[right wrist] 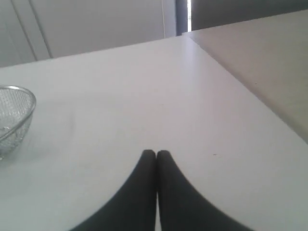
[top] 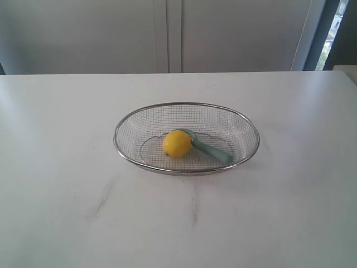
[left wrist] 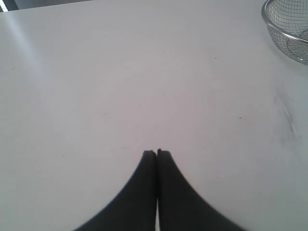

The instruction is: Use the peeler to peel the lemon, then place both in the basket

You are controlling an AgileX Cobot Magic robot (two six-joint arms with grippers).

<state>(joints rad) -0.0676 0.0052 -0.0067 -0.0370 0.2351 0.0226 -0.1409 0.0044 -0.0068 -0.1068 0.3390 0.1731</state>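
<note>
Jaws pressed together on both the left gripper [left wrist: 157,153] and right gripper [right wrist: 156,153]; lemon [top: 177,143] touches peeler [top: 211,149] inside basket [top: 187,103], frame centre.

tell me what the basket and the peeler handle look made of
Basket: looks like metal, see-through silvery wire mesh with a thicker shiny rim. Peeler: handle seems matte pale teal plastic; head mostly hidden behind the lemon, so unclear.
</note>
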